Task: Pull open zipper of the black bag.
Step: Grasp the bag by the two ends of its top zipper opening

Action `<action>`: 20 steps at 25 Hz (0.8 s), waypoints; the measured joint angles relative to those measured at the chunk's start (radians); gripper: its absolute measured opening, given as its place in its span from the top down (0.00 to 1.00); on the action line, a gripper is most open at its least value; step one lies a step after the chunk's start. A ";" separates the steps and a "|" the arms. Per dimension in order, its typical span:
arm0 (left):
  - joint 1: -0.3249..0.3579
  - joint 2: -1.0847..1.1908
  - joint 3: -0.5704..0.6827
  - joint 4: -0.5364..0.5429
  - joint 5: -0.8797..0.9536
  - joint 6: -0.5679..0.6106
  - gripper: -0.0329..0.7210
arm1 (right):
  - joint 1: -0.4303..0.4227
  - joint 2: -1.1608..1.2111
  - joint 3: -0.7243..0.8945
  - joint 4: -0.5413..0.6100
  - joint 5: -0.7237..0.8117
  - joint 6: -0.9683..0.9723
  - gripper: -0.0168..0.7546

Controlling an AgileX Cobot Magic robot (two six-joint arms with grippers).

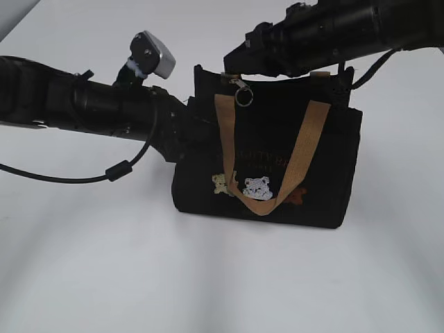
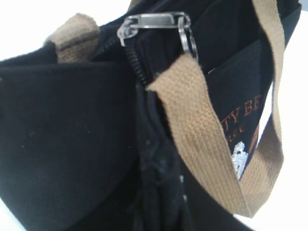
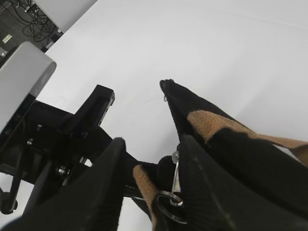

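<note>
left gripper [image 1: 186, 132]: fingers pinched bag [image 1: 277, 139] end
right gripper [image 3: 151, 192]: fingers straddled pull [image 3: 171, 204], grip unclear
risk: pull could slip; handle [image 2: 202, 139] could snag zipper [image 2: 137, 72]

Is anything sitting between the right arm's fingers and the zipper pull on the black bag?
The tan handle is. In the right wrist view, the fingers already flank the zipper's metal pull at the black bag's top edge; the tan handle shows between the left-hand finger and the pull.

surface: plain white tabletop [image 1: 104, 277] | light: soft, even | far corner: dark area with cables [image 3: 29, 19]
</note>
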 joint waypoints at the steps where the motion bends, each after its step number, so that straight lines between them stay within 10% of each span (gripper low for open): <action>1: 0.000 0.000 0.000 0.000 0.000 0.000 0.87 | 0.004 0.009 -0.007 -0.014 0.000 0.021 0.60; 20: 0.000 0.000 0.000 0.000 -0.001 0.000 0.87 | 0.010 0.024 -0.018 -0.251 0.010 0.386 0.60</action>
